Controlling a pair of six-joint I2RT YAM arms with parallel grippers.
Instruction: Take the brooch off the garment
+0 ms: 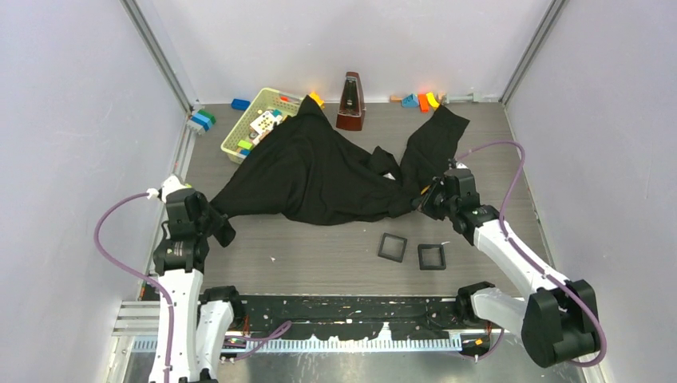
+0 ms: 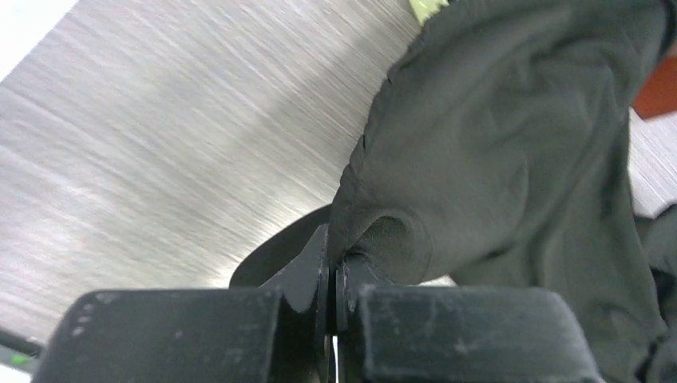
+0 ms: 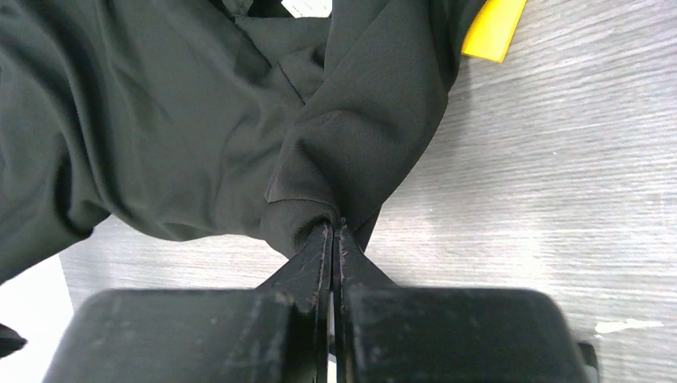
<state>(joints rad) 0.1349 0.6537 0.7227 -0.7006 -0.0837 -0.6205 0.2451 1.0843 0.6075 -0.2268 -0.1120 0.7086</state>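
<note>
The black garment (image 1: pixel 319 171) lies spread across the middle of the table. My left gripper (image 1: pixel 217 217) is shut on its near left corner; in the left wrist view the fabric (image 2: pixel 495 159) bunches at my closed fingertips (image 2: pixel 334 259). My right gripper (image 1: pixel 425 199) is shut on the garment's near right edge below a sleeve; in the right wrist view a fold of cloth (image 3: pixel 351 128) is pinched at my closed fingertips (image 3: pixel 334 231). The brooch shows in no view.
Two small black square trays (image 1: pixel 392 247) (image 1: pixel 431 256) lie on the table near the right arm. A yellow-green basket (image 1: pixel 254 120) of toys stands at the back left, partly under the garment. A brown metronome (image 1: pixel 350 102) and coloured blocks (image 1: pixel 421 100) stand at the back. A yellow block (image 3: pixel 493 28) lies by the sleeve.
</note>
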